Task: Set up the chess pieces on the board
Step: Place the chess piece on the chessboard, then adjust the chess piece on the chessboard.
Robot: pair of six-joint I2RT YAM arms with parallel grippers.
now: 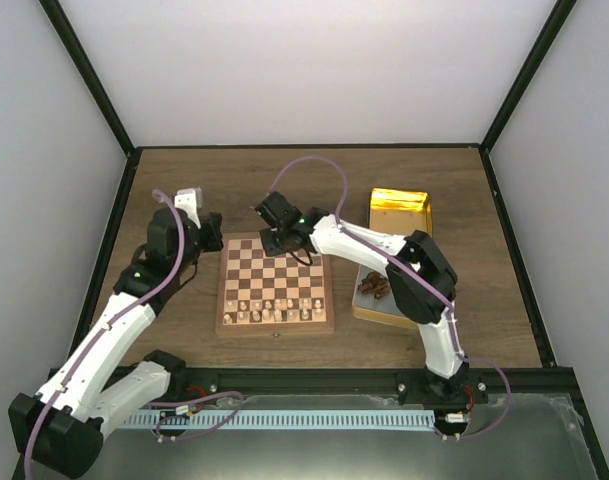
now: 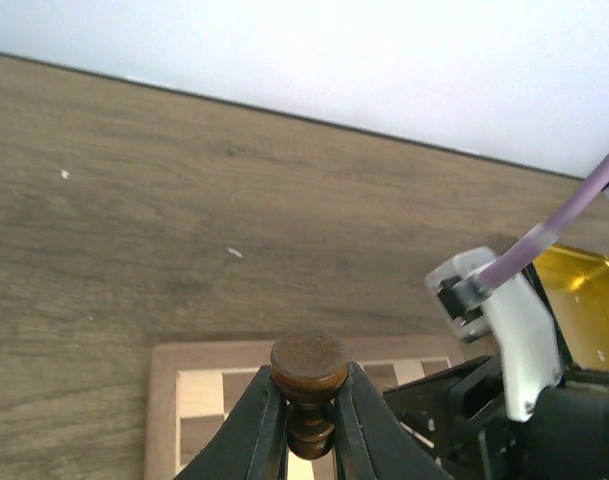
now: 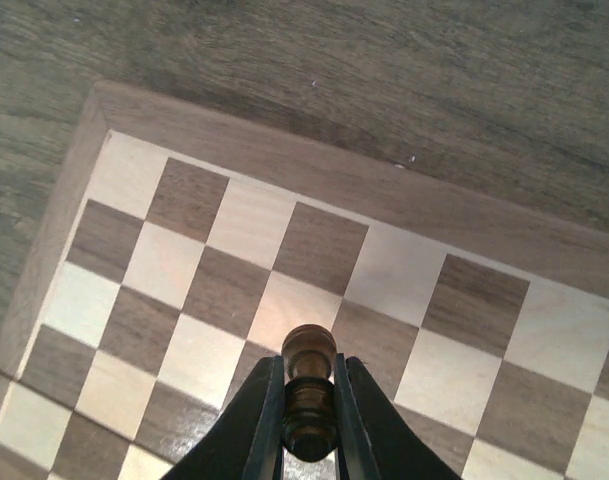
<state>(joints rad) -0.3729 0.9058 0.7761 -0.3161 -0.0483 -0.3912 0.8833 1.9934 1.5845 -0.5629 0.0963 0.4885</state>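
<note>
Top view: high, behind near edge, looking down on whole table (image 1: pixel 184 175). Right wrist view: close, low; left: higher, slanting toward the wall; both show far rim of board (image 3: pixel 314 180); same rim seen from top.

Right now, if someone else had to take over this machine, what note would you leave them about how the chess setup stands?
Left gripper: shut on a flat-topped dark piece, at the far left corner of the board.
Right gripper: shut on a round-headed dark piece, above bare squares near the board's far edge.
Done: pale chessmen stand on the two near rows; no dark piece visibly stands on the board.
Left: place both held pieces, then the other dark pieces heaped in the gold tin.
</note>
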